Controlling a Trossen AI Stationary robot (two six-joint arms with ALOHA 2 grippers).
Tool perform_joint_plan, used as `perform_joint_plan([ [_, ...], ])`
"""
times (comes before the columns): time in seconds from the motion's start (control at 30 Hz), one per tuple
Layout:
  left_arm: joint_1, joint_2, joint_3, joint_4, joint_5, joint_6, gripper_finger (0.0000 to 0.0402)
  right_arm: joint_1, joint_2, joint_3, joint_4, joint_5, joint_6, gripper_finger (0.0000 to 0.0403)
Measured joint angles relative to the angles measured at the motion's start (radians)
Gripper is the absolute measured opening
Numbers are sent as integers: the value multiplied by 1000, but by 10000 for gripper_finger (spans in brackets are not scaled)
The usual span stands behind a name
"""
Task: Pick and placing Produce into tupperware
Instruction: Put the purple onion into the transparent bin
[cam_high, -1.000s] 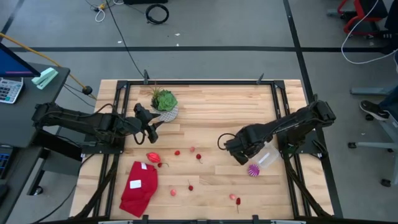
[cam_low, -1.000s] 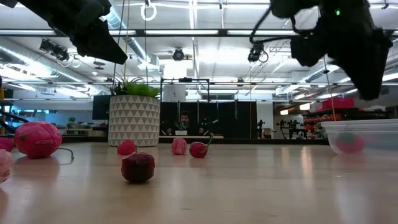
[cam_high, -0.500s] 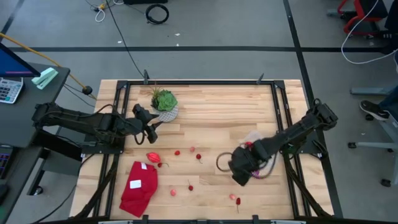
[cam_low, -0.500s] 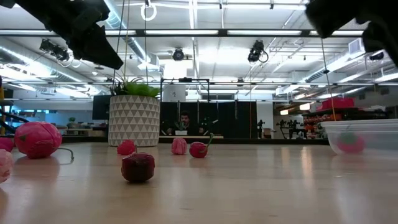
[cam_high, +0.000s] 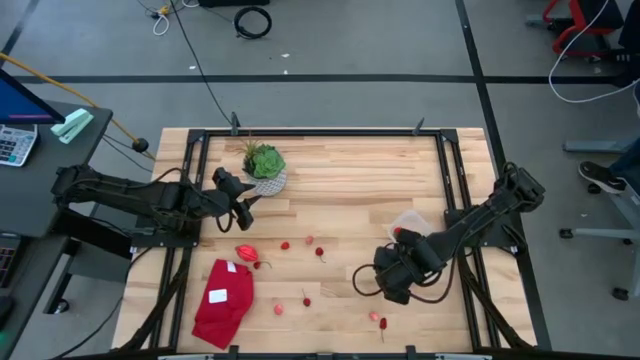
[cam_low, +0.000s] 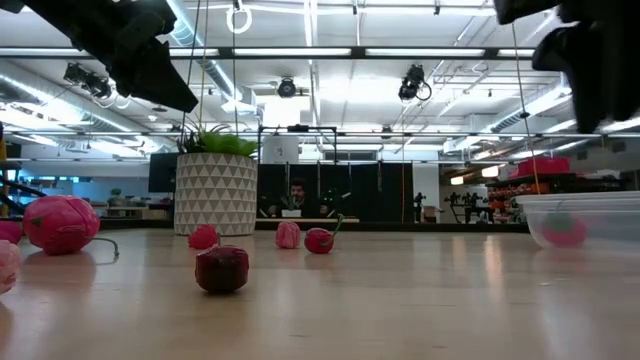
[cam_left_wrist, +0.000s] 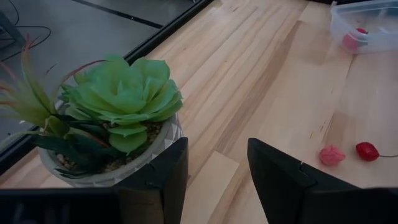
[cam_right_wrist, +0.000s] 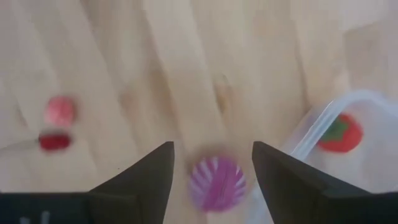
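Observation:
The clear tupperware (cam_high: 408, 222) stands at the table's right with a red strawberry piece (cam_right_wrist: 339, 132) inside; it also shows in the low view (cam_low: 585, 212). The purple-and-white striped ball (cam_right_wrist: 216, 183) lies on the wood just beside it, hidden under my right arm in the high view. My right gripper (cam_right_wrist: 212, 149) is open above the ball, its fingers standing to either side of it without touching; it also shows in the high view (cam_high: 393, 283). Small red and pink pieces (cam_high: 309, 241) and a bigger pink one (cam_high: 246, 253) lie mid-table. My left gripper (cam_left_wrist: 214, 180) is open and empty beside the plant pot (cam_high: 266, 170).
A red cloth with a white label (cam_high: 223, 300) lies at the near left. More small pieces (cam_high: 378, 320) lie near the front edge. The green plant in its patterned pot (cam_left_wrist: 115, 118) stands right by my left fingers. Dark frame rails (cam_high: 452, 180) run along the table's sides.
My right gripper has gone from beside the tupperware toward the table's near edge and now stands over the striped ball. The tupperware and the loose pieces have stayed where they were.

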Motion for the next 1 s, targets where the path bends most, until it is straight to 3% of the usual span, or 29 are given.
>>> perform_joint_plan([
  [0.13, 0, 0, 0, 0, 0, 1, 174, -22, 0, 0, 37, -3, 20, 225],
  [0.37, 0, 0, 0, 0, 0, 2, 173, -17, 0, 0, 38, -189, 26, 250],
  [0.67, 0, 0, 0, -1, 0, 3, 173, 4, 0, -126, 124, -211, -42, 331],
  [1.0, 0, 0, 0, 0, 0, 28, 174, -2, 0, -222, 134, -203, -142, 331],
])
